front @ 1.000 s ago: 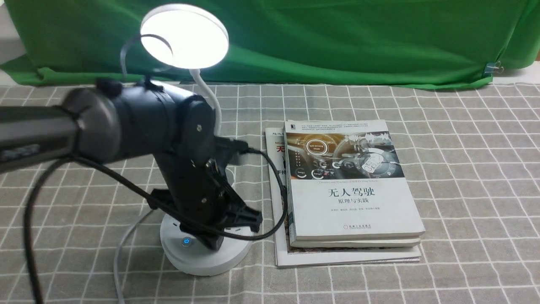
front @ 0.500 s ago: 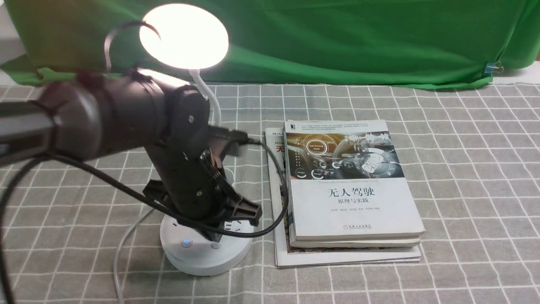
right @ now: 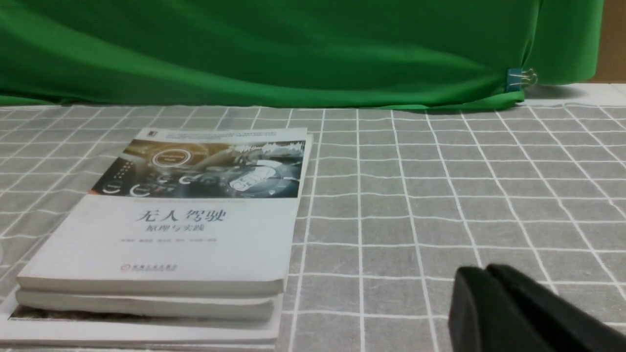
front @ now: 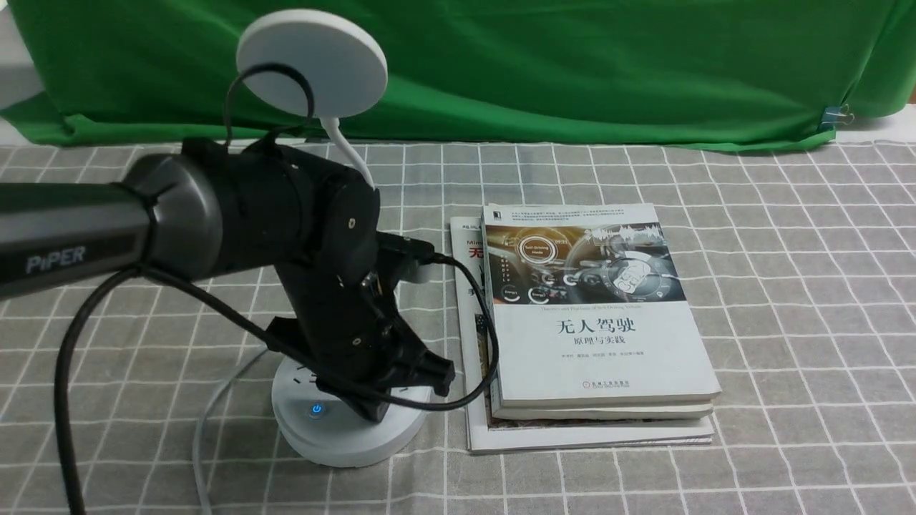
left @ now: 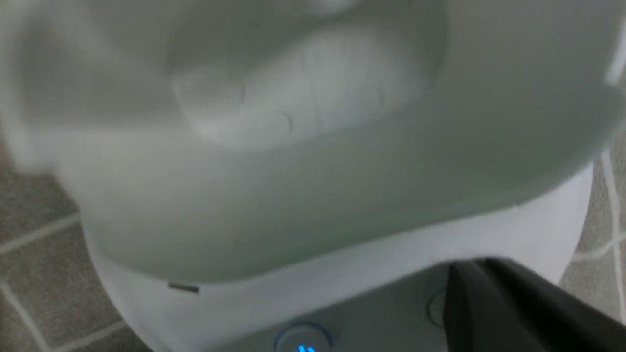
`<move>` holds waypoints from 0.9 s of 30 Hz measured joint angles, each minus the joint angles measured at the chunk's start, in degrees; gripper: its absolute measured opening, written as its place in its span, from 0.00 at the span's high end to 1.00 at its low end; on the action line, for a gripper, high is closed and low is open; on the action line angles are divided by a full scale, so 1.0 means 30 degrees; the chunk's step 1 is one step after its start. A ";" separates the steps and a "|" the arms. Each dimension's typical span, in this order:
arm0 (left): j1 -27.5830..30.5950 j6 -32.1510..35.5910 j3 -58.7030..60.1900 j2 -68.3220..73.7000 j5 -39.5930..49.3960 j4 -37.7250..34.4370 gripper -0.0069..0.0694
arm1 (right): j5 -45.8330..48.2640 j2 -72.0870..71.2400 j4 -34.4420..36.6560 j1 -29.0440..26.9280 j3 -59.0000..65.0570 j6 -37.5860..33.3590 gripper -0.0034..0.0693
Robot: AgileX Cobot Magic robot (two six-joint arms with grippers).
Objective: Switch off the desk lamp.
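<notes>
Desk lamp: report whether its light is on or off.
Off. The desk lamp has a dull white head, no glow; only a blue button on its base is lit.

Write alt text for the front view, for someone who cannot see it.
The left gripper of a black robot arm touches the round base of a white desk lamp whose disc head is unlit; a small blue button glows on the base. A stack of books lies beside it on a grey checked tablecloth, green cloth behind.
</notes>
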 joint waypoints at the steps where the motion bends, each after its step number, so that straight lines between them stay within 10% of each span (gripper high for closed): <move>1: 0.0000 0.0094 -0.0069 0.0021 0.0026 0.0000 0.91 | 0.0000 0.0000 0.0000 0.0000 0.0000 0.0000 0.91; 14: 0.0000 0.0176 0.2367 -0.5639 -0.0091 0.0058 0.91 | 0.0000 0.0000 0.0000 0.0000 0.0000 0.0000 0.91; 27: 0.0000 0.0436 1.3216 -1.6988 -1.1610 0.0474 0.91 | 0.0000 0.0000 0.0000 0.0000 0.0000 0.0000 0.91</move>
